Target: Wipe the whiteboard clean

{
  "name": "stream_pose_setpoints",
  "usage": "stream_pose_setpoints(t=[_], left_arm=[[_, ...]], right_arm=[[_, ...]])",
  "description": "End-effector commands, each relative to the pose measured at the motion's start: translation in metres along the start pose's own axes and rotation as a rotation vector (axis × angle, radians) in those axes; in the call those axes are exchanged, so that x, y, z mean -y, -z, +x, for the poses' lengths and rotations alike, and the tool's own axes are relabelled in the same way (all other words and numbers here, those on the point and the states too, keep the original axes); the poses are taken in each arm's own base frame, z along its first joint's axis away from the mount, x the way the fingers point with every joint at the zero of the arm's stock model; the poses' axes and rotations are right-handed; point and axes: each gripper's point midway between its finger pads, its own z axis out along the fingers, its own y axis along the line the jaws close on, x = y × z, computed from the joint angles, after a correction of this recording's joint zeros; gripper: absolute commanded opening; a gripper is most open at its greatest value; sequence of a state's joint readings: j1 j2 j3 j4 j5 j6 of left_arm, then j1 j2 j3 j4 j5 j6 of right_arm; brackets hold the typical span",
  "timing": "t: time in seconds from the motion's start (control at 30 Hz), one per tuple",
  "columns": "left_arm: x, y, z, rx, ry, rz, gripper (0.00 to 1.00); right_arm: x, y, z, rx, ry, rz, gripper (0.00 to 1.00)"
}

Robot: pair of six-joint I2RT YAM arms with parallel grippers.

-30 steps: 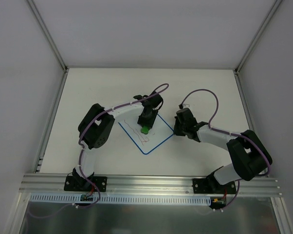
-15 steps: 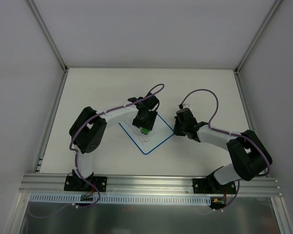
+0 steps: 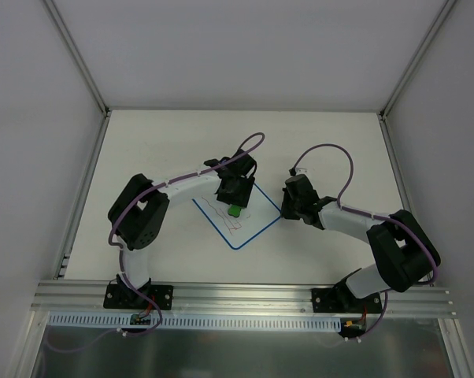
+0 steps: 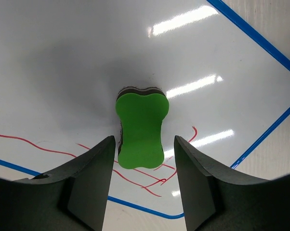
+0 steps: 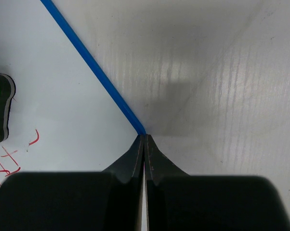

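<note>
Left gripper (image 3: 235, 195) hangs over the far-left part of the whiteboard (image 3: 254, 222), pointing down. In the left wrist view the left gripper (image 4: 144, 144) has its jaws spread, straddling a green bone-shaped eraser (image 4: 141, 129) with a dark felt layer underneath. The eraser lies flat on the whiteboard (image 4: 63, 67). A sliver of board shows between the eraser and the right-hand finger, and the left-hand gap is very thin, so it is released, not clamped. From above, the eraser (image 3: 234, 210) sits just near of the gripper head. Red scribbles (image 4: 157, 181) run below and to both sides of the eraser, near the board's blue border (image 4: 260, 45); the area beyond the eraser is plain white. The board lies flat and rotated diamond-wise on the white table (image 3: 324, 150), between the two arms. Right gripper (image 3: 284, 208) is at the board's right corner. In the right wrist view the right gripper (image 5: 144, 138) is clenched, fingers pressed together with nothing between them, tips down right at the blue edge where the whiteboard (image 5: 53, 101) meets the table (image 5: 207, 72). The eraser's edge (image 5: 1, 108) shows at far left there.
</note>
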State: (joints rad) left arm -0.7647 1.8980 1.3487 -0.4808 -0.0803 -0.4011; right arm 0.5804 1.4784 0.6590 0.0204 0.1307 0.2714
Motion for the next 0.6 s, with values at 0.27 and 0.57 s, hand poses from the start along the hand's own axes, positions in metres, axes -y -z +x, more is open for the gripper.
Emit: stream_pose_setpoints(t=[0.27,0.57], left_arm=[[-0.009,-0.012,0.002,-0.009,0.002,-0.022,0.43],[-0.012,-0.019,0.008,-0.029,-0.005,-0.036,0.29]], right_arm=[[0.022,0.0,0.031,-0.101,0.041,0.077,0.0],[0.022,-0.002,0.032,-0.107,0.04,0.078,0.0]])
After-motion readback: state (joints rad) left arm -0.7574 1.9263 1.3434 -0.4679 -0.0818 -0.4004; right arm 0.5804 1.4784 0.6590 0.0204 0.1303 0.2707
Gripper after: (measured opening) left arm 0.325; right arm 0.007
